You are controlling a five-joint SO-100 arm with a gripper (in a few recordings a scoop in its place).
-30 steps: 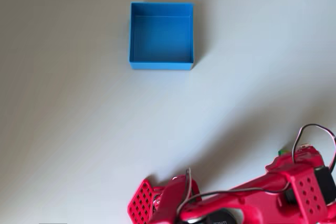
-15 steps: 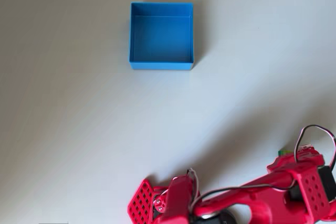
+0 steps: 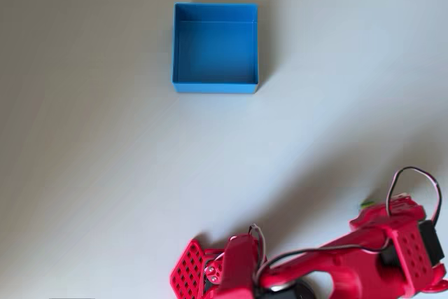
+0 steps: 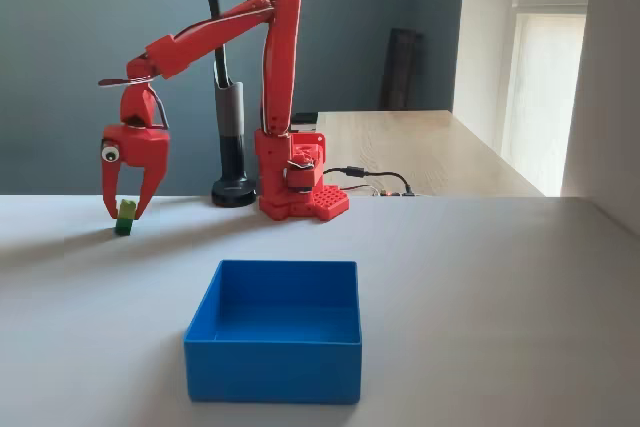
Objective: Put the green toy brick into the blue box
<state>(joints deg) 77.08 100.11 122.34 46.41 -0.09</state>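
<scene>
Green toy brick (image 4: 125, 217) sits on the counter (image 4: 480, 277) at the far left in the fixed view, well apart from the blue box (image 4: 275, 345), which is near the camera and empty. My gripper (image 4: 127, 209) hangs straight down over the brick, jaws nearly shut and still closing, one finger on each side of it, tips low around its upper part; can't tell if either finger touches it yet. In the overhead view only a sliver of green (image 3: 365, 205) peeks out past my red wrist, lower right, box (image 3: 215, 89) far up and left. Step in hand, as I judge it: the grasp. To do it well I'd drop a bit lower so the fingers cover the brick's sides, keep it centred between them, close squarely so it doesn't twist or skid, then lift clear before swinging toward the box
</scene>
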